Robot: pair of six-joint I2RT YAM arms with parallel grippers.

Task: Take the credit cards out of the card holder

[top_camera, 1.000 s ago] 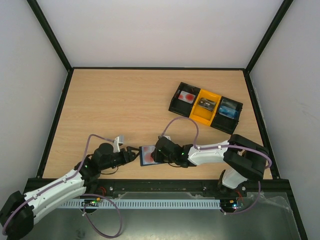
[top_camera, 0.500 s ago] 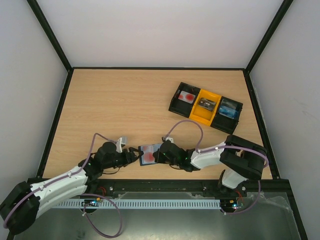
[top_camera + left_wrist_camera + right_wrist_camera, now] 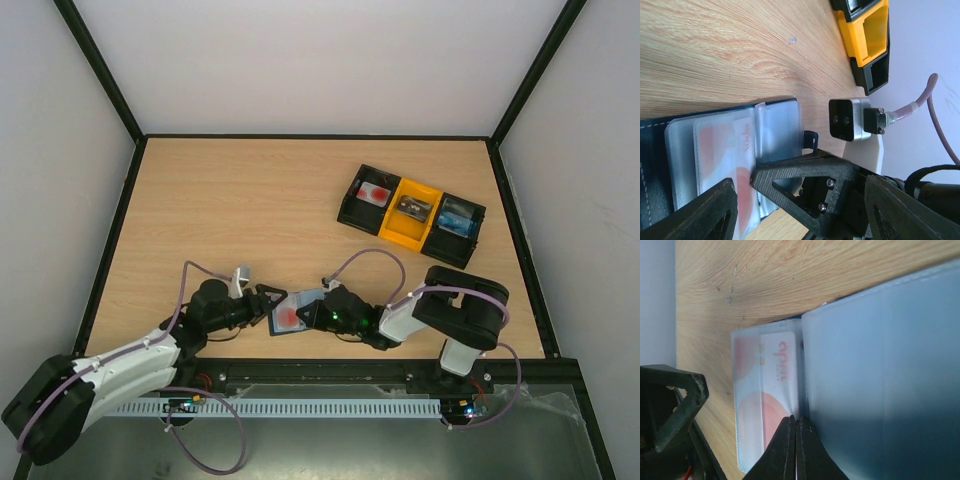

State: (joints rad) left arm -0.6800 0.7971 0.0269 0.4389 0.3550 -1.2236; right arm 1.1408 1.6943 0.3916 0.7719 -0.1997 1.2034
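The card holder [image 3: 776, 131] lies open and flat on the wooden table [image 3: 230, 210], directly between the two grippers, which face each other across it from close by. The right gripper [image 3: 796, 426] has its fingers pressed together into a single thin wedge. The tips rest on the holder's inner face, right at the seam where a clear pocket meets the paler blue-grey flap beside it. Whether a thin edge is nipped between them cannot be told. Just to one side of those tips, a pinkish-white card [image 3: 771, 390] with a red round spot sits inside the clear pocket, lying flat with its print showing through the plastic. The left gripper [image 3: 264, 303] stands at the holder's opposite edge with its jaws spread wide — nothing is clamped between them. From its wrist view the right gripper's dark fingers sit in the gap between them, above the holder. Well beyond the right gripper, toward the far side of the table, sits a black-and-yellow tray [image 3: 397, 234] with three compartments — each holds something small.
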